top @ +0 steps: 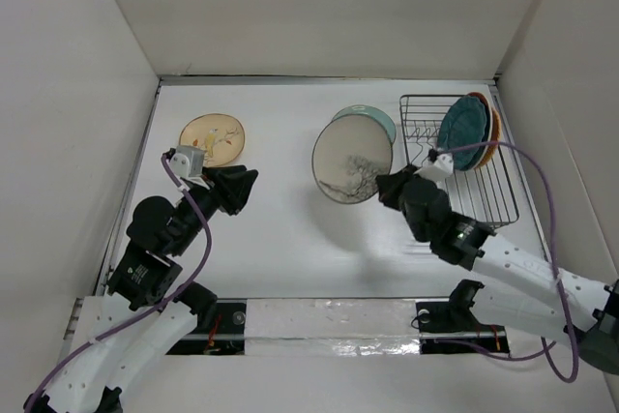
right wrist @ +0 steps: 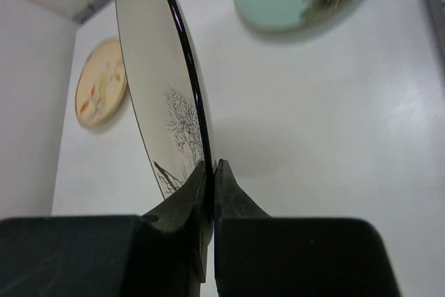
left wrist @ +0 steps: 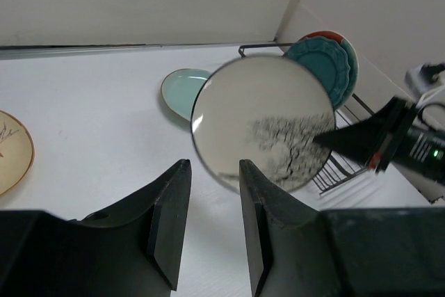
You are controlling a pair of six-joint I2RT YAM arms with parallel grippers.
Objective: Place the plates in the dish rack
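My right gripper point(top: 390, 184) is shut on the rim of the dark-rimmed cream plate with the tree drawing point(top: 350, 160) and holds it on edge above the table, left of the black wire dish rack point(top: 479, 202). In the right wrist view the plate point(right wrist: 156, 81) stands edge-on between the fingers point(right wrist: 195, 186). A dark teal scalloped plate point(top: 461, 132) and an orange plate point(top: 492, 132) stand in the rack. A light blue plate point(top: 382, 118) lies behind the held plate. A tan floral plate point(top: 212, 139) lies at far left. My left gripper point(top: 244, 189) is open and empty, near the tan plate.
White walls enclose the table on the left, back and right. The rack stands against the right wall. In the left wrist view the held plate point(left wrist: 264, 122) hangs ahead of my open left fingers point(left wrist: 170, 206), with the right arm point(left wrist: 389, 140) at its right edge.
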